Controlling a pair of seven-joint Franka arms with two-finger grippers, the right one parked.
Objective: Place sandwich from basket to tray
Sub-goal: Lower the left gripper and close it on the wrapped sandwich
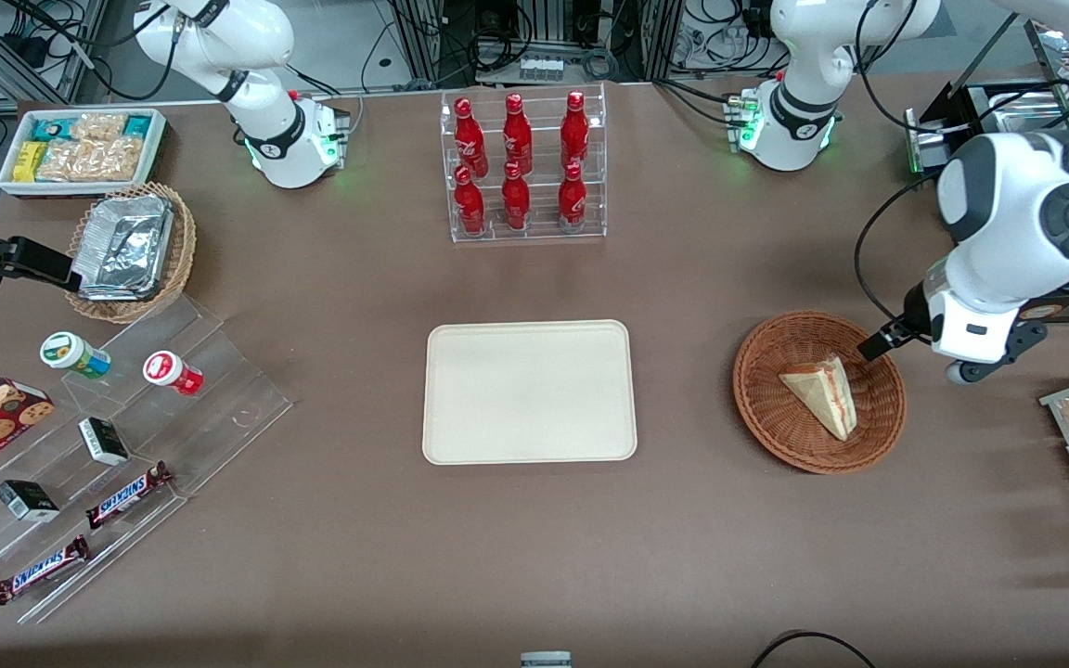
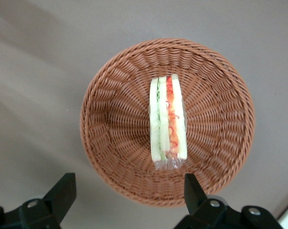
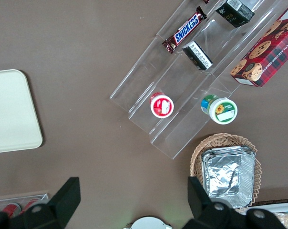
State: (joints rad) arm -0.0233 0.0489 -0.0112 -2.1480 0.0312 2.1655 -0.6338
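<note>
Hovering wide open and empty above round reddish-brown wicker basket (image 2: 167, 121): left gripper (image 2: 127, 193); inside, triangular pale-bread sandwich (image 2: 168, 118); cream rectangular tray (image 1: 529, 391) beside.

Robot lab: cable racks (image 1: 534, 37), arm bases (image 1: 298, 148)

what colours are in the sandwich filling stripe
Red, orange-pink and green between pale bread on the sandwich, clearest in the left wrist view; the hand hovers open above it.

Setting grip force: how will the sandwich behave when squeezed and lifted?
The sandwich looks soft: pale bread layers would probably squash. Clear wrap at its end may be slippery. It stands on edge in the basket, so may tip. The open hand hovers above.
</note>
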